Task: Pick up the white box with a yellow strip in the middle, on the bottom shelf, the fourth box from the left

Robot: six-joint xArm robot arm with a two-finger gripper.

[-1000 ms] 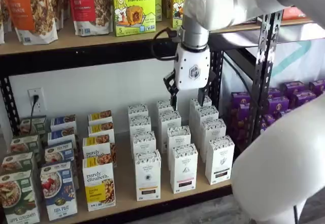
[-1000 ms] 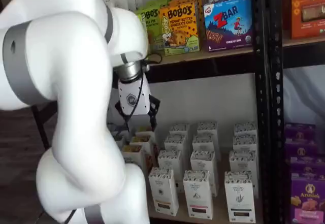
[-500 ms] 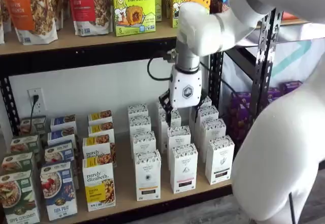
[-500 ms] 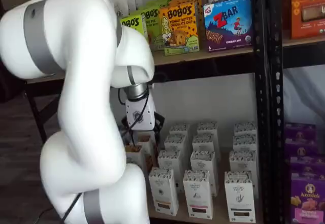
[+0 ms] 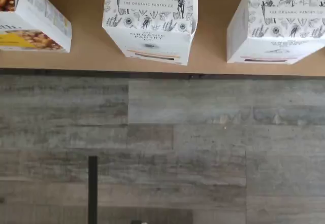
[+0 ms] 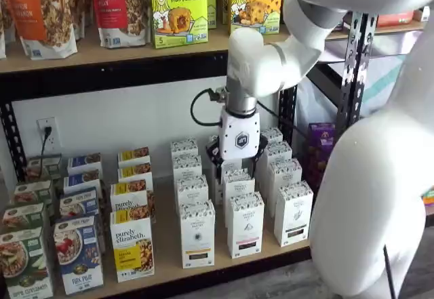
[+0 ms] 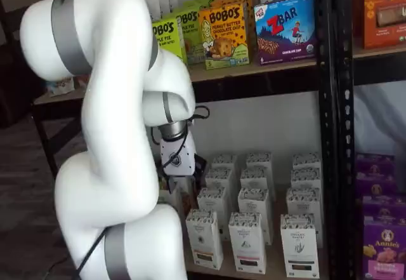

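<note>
Nearest the edge of the bottom shelf (image 6: 166, 262), the white box (image 6: 197, 234) is seen upright in the front row, beside a purely elizabeth box (image 6: 132, 248). Further back, the gripper (image 6: 237, 167) is held pointing straight down among the middle white cartons, the arm (image 6: 271, 62) bent above it. The fingers are largely hidden, but the claw is taken as spread wide, nothing held.

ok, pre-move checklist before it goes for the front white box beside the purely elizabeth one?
1. Is the gripper open: ok, the fingers stand apart.
2. Nothing held: ok.
3. Is the white box upright at the front edge of the bottom shelf: ok.
4. Gaps to the purely elizabeth box and the neighbouring carton: ok.
5. Is the gripper over the white box: not ok, it hangs further back, over the next column.
6. Fingertips clear of cartons: cannot tell, hidden.
</note>
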